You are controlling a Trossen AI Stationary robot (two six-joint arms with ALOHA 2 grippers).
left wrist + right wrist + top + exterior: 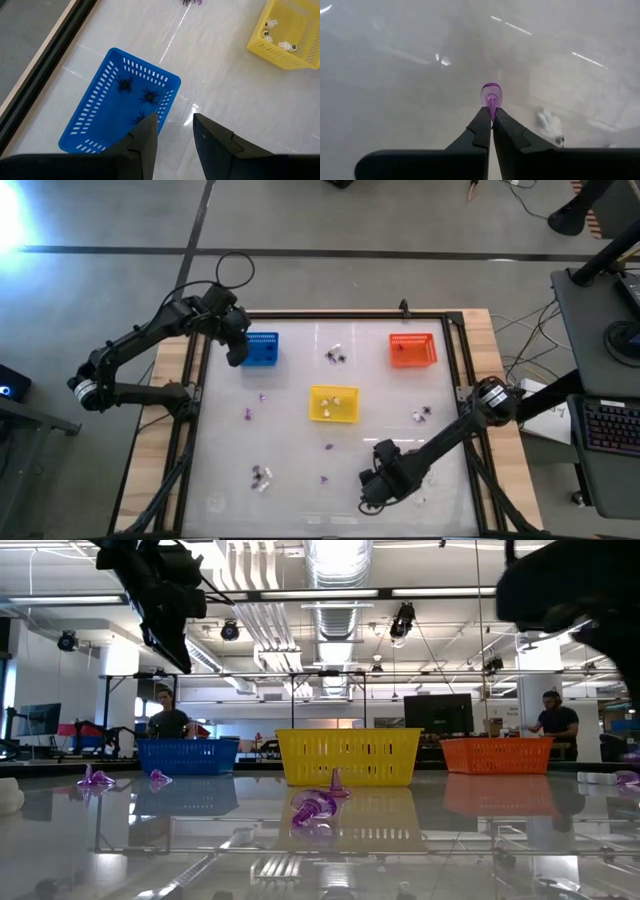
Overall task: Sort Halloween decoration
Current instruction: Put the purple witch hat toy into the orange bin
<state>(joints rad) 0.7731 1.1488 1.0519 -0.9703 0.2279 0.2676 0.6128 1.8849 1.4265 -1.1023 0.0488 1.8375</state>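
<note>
My right gripper is shut on a small purple trinket over the table's near right part. My left gripper stands open with nothing between its fingers, above the near edge of the blue basket. Three black spiders lie in that basket. The yellow basket holds white trinkets. More purple trinkets and mixed white and black ones lie loose on the white table top. My right gripper pinches the purple trinket's thin stem between its two fingertips. The fingers come from above, pointing down. The trinket's rounded end sticks out past the tips.
The orange basket stands at the far right and holds something dark. A white trinket lies on the table close to my right gripper. Loose pieces lie between the blue and orange baskets and right of the yellow basket. A dark frame rims the table top.
</note>
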